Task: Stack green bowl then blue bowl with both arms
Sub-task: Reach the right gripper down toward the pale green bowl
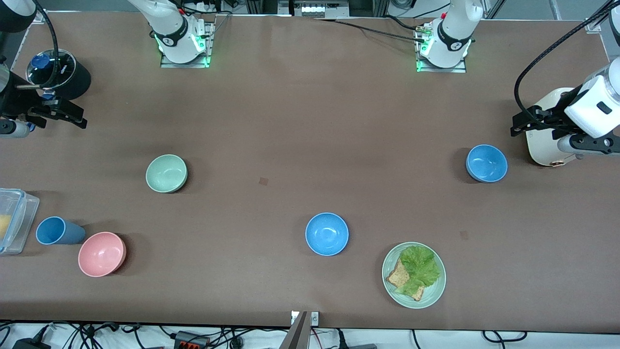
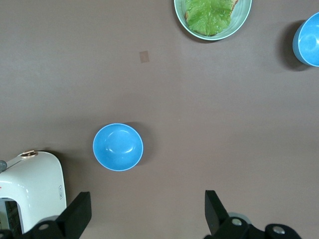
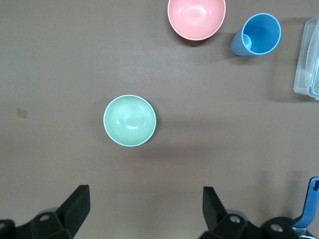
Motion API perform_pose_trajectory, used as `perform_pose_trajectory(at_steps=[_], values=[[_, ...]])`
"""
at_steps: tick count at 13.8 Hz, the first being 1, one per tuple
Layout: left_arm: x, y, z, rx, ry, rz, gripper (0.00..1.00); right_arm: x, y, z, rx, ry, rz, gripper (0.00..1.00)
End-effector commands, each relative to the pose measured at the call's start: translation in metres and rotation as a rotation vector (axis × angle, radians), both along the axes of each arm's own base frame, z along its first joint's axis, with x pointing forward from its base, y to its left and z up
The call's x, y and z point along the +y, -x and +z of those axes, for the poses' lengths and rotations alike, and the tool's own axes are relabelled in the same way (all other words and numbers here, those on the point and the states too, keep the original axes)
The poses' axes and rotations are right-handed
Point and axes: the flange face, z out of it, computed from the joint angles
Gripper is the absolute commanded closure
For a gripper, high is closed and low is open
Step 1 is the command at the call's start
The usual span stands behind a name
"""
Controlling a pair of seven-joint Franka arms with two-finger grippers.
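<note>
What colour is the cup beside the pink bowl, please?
Blue; the cup shows best in the right wrist view.

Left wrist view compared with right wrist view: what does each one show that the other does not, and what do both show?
Only the left wrist view shows the two blue bowls, the green plate of lettuce, a white appliance and the open left gripper.

Only the right wrist view shows the green bowl, the pink bowl, the blue cup, a clear container and the open right gripper.

Both show the brown table; neither gripper holds anything.
</note>
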Motion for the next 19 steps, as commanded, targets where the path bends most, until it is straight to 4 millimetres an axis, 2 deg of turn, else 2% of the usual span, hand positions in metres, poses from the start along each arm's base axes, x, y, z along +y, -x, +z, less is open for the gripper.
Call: perform_pose_trajectory(at_steps=[1,7,9,11,14,17,18,19], values=[[-0.003,0.007,0.007,-0.004,-0.024,-0.001,0.00,-0.002,0.005,0.001,0.002,-0.001,0.010,0.00],[-0.004,0.009,0.006,0.015,-0.021,-0.013,0.00,-0.002,0.004,0.000,0.004,-0.001,0.010,0.00],[-0.014,0.011,0.006,0.026,-0.018,-0.021,0.00,-0.002,0.002,-0.002,0.007,-0.001,0.009,0.00],[-0.015,0.011,0.008,0.021,-0.018,-0.021,0.00,-0.002,-0.001,-0.007,0.014,-0.001,0.001,0.00],[-0.012,0.010,0.008,0.021,-0.019,-0.018,0.00,-0.002,-0.010,-0.028,0.050,-0.002,-0.002,0.00],[-0.013,0.010,0.009,0.018,-0.024,-0.021,0.00,0.002,-0.024,-0.061,0.109,-0.004,0.018,0.00],[-0.015,0.010,0.010,0.016,-0.024,-0.024,0.00,0.005,-0.029,-0.076,0.136,0.004,0.028,0.00],[-0.016,0.010,0.009,0.018,-0.024,-0.024,0.00,0.005,-0.034,-0.100,0.179,0.006,0.030,0.00]])
